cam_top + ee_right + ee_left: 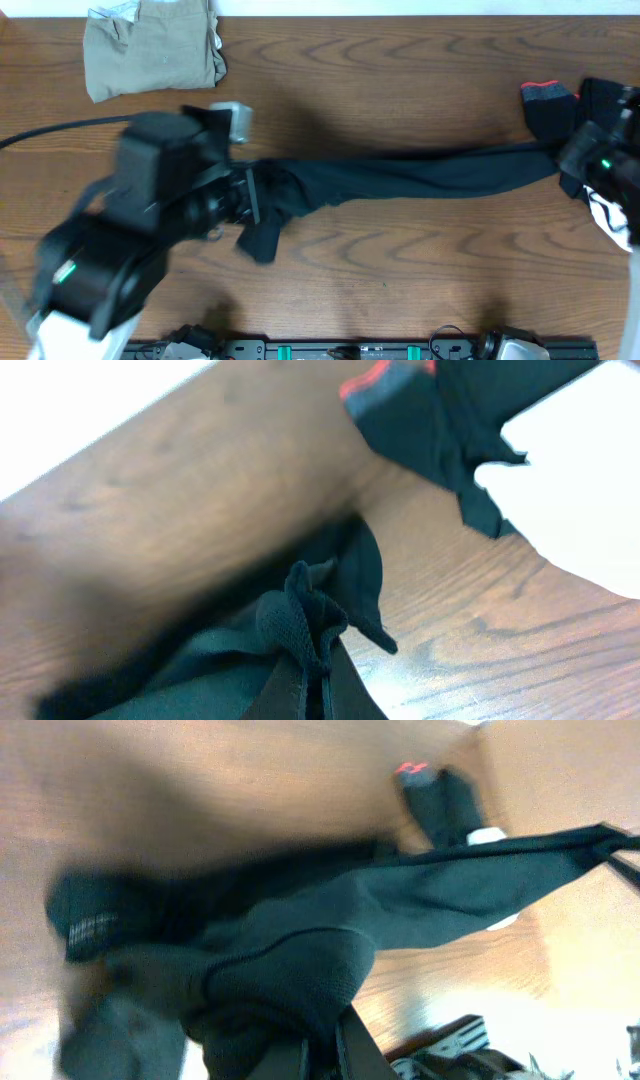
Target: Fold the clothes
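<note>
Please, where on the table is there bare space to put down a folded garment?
Two bare patches of table: behind the stretched black garment, between the khaki garment and the red-trimmed garment; and in front of it, toward the near edge. Crowded: the right end, with the white garment, and the left, under the left arm.

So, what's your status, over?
Shut on black garment: left end effector, right end effector. Stretched between them. Aside, khaki garment; red-trimmed garment near right end effector.
</note>
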`<move>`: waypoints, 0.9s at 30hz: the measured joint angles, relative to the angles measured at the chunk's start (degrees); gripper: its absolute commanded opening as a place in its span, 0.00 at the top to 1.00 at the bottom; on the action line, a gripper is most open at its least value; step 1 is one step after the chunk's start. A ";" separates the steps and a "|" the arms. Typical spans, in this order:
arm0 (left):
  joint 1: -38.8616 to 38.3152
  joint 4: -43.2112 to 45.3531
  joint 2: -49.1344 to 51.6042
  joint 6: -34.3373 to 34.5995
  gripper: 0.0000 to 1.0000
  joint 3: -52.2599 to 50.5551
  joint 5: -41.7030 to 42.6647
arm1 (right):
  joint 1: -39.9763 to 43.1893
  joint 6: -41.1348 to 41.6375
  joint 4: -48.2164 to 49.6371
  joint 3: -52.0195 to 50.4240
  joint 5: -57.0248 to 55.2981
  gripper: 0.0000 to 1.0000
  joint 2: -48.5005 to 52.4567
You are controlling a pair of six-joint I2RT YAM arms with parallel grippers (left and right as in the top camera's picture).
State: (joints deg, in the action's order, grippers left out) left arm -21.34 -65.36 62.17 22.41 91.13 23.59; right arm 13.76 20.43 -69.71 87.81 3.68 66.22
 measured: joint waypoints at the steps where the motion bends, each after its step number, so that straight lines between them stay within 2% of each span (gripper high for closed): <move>1: 0.00 -1.36 -0.68 0.02 0.94 2.78 0.02 | 0.00 0.00 -1.79 2.32 0.00 0.99 -1.33; 7: 0.02 -9.01 -1.99 1.16 0.94 17.05 0.04 | 0.00 -0.07 -11.06 15.72 0.31 0.99 -4.76; 14: 0.02 -8.48 -1.84 4.44 0.94 26.75 -0.76 | 0.00 -0.07 -14.08 27.87 1.55 0.99 -3.39; 21: 0.02 1.64 4.28 4.02 0.94 27.93 -2.91 | 0.00 -0.04 -9.60 30.75 3.08 0.99 4.50; 27: 0.52 15.34 17.05 0.90 0.94 27.89 -10.93 | 0.00 0.04 4.42 30.67 6.78 0.99 17.29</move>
State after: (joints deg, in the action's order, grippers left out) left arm -20.82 -50.02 79.22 23.31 119.02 12.67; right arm 13.76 20.47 -65.30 118.48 10.46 83.50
